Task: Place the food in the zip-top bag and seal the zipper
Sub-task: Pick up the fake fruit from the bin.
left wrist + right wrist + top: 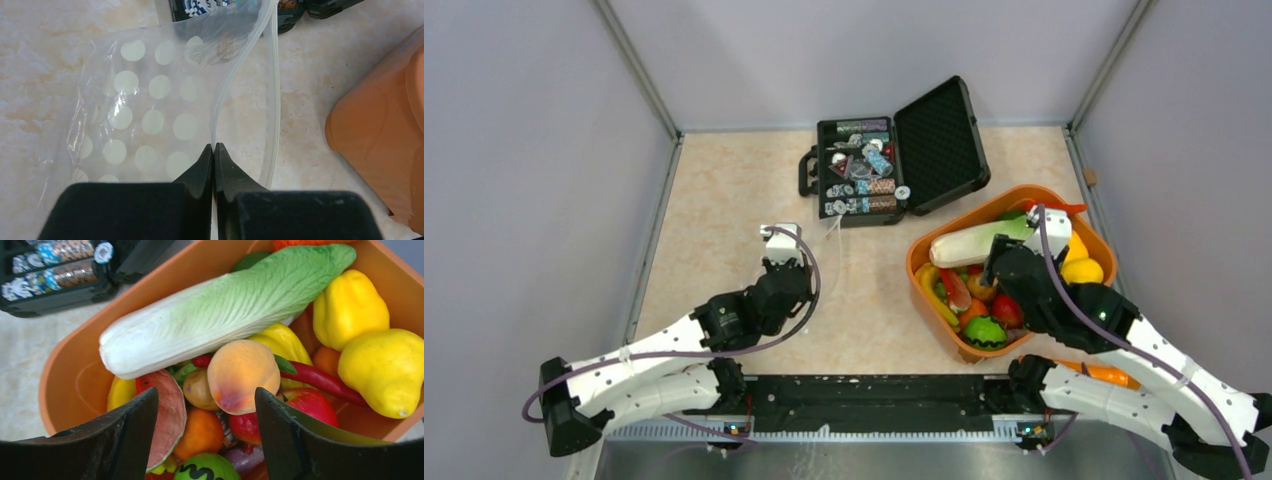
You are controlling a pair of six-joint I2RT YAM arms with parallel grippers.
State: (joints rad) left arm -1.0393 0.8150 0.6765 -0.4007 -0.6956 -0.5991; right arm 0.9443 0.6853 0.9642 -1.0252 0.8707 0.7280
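The clear zip-top bag [145, 115] with pale dots is held up above the table in the left wrist view. Its mouth is parted: one zipper [276, 100] strip lies straight, and the other curves into my left gripper [214, 146]. That gripper is shut on this lip of the bag; it also shows in the top view [784, 238]. My right gripper [206, 400] is open and empty, hovering over the food in the orange tub [929, 250]. A peach [243, 372] sits between its fingers, a watermelon slice [167, 410] by the left finger, and a yellow pepper [348, 305] behind.
The tub also holds a long toy lettuce [225, 305], a red chilli, an apple and more. An open black case [864, 170] of poker chips stands behind the bag. The tub's wall [380, 130] is right of the bag. An orange item [1106, 373] lies by the right arm.
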